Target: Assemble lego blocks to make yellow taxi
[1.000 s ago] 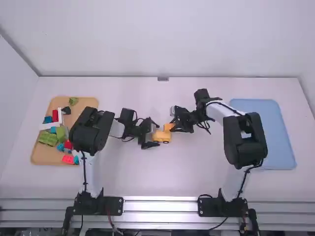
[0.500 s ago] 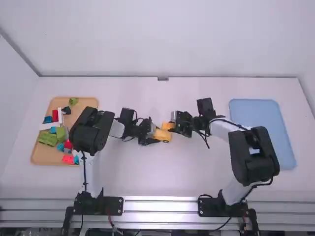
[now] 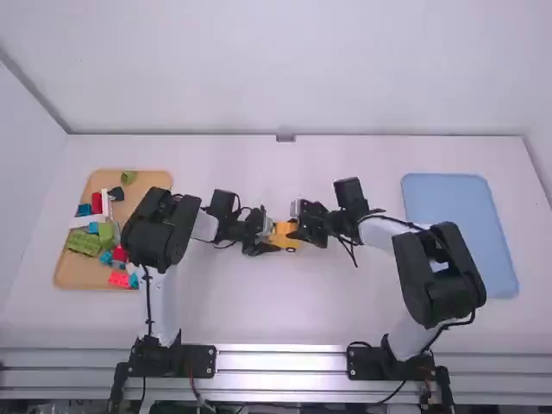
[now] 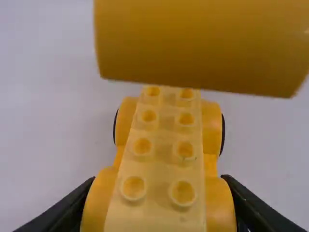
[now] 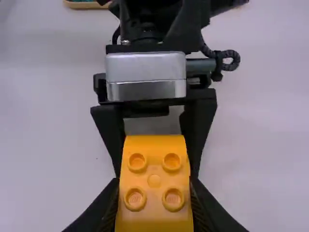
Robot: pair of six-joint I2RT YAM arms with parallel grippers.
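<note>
And there it goes: your right gripper (image 3: 294, 229) has carried its block (image 5: 154, 181) across toward your left one! That block is pinched snugly between the right fingers, studs showing. Your left gripper (image 3: 271, 236) is closed on the wheeled base (image 4: 161, 154), a finger along each side. In the left wrist view the block looms over the base's far end; whether they touch, you can't tell.
</note>
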